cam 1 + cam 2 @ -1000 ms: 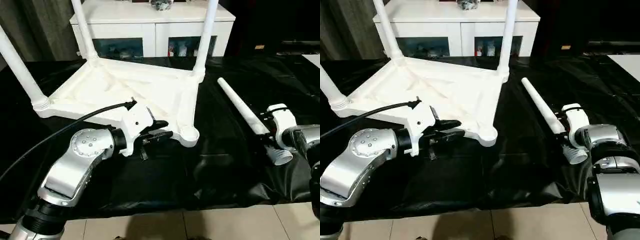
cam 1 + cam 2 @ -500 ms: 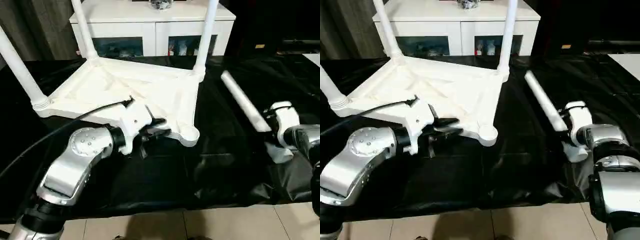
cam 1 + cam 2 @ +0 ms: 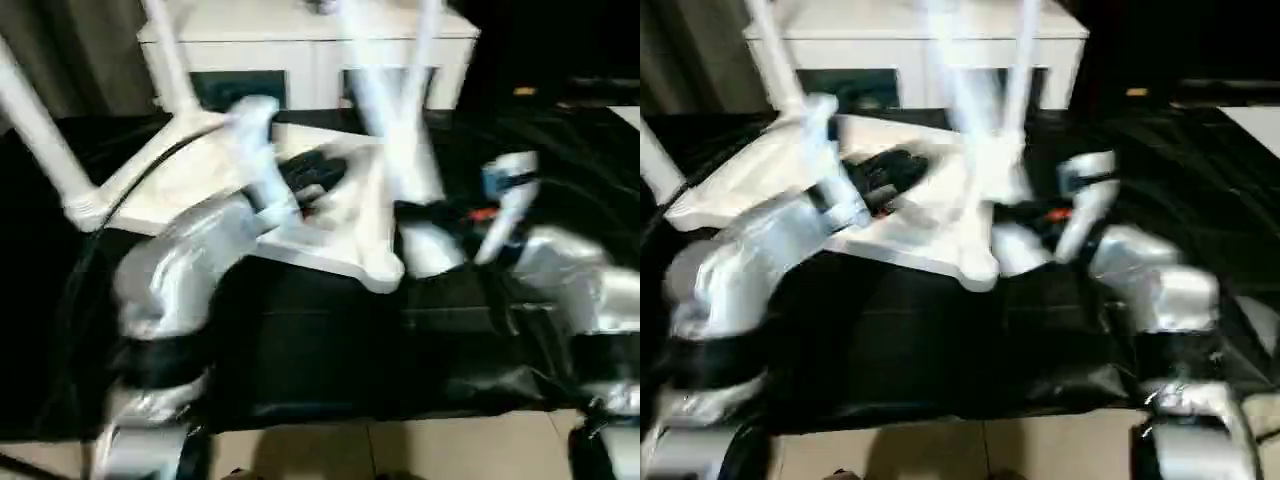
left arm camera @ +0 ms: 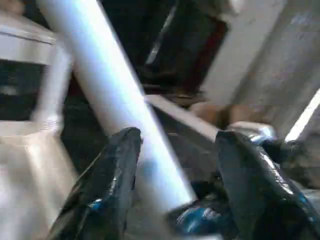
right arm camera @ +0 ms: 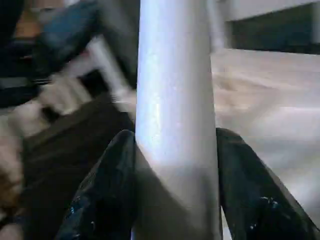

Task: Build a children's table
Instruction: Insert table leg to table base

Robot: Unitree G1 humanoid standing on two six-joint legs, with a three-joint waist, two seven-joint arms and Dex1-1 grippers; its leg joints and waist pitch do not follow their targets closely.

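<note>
The right gripper [image 5: 172, 190] is clamped on the fourth leg [image 5: 175, 90], a smooth round white tube, now lifted off the black-covered counter [image 3: 330, 350] and raised near upright. The left gripper [image 4: 172, 195], fingers apart, has swung in toward it. The ribbed tabletop [image 3: 340, 225] lies inverted at twelve o'clock; its near socket [image 3: 385, 268] awaits.

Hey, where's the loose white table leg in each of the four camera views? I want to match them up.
Left eye view: loose leg slants up at centre, above the upturned table top.
Right eye view: same, just left of centre.
Left wrist view: slanting bar seen between the left gripper fingers.
Right wrist view: upright, clamped in the right gripper.
Shared landmark: the table top.
</note>
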